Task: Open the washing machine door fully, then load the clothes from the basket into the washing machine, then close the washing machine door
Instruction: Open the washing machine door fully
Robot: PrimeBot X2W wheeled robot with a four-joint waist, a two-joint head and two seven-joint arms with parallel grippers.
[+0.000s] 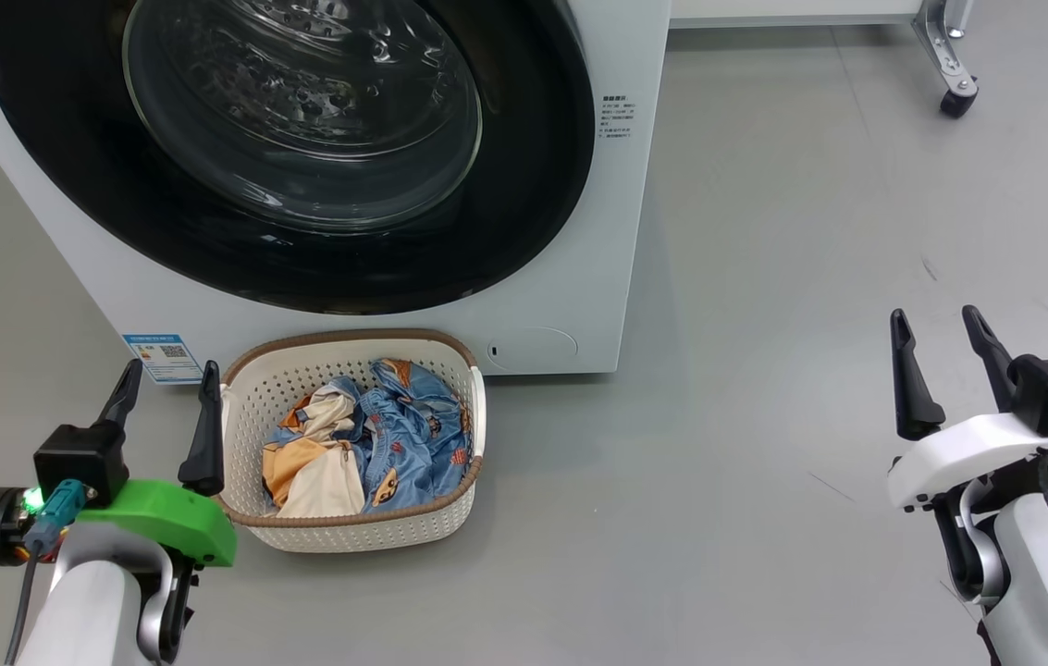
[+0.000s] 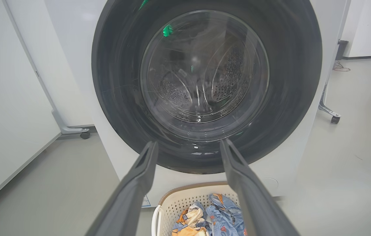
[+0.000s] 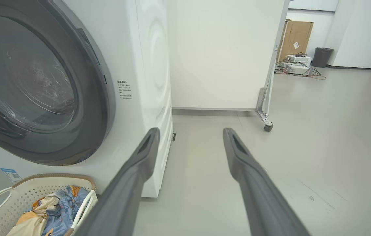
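The washing machine [image 1: 579, 277] stands on the grey floor [image 1: 764, 416] with its door [image 1: 533, 185] lying flat against the white front. The wide black ring and the glass bowl face the robot, and the door looks fully shut, though the latch itself cannot be made out. In the left wrist view the steel drum [image 2: 224, 82] with its holes shows through the glass.

The basket [image 1: 348, 344] sits on the floor just in front of the machine, below the door, its far rim close to the white panel. The clothes [image 1: 403, 435] lie bundled inside it: blue printed pieces on one side, orange and cream ones on the other. A small blue sticker [image 1: 163, 356] is low on the machine's front, near the basket's left corner.

The left gripper [image 1: 172, 370] hangs just beside the basket's left side, its 2 fingers spread wide with nothing between them; in its own wrist view they point at the lower part of the door. The right gripper [image 1: 934, 314] is well apart from the basket, out over bare floor to the right of the machine, fingers likewise wide apart and holding nothing.

A wheeled partition foot [image 1: 954, 92] stands behind the machine on the right, and a cardboard box [image 3: 298, 36] and a dark bin [image 3: 323, 56] sit far off across the room
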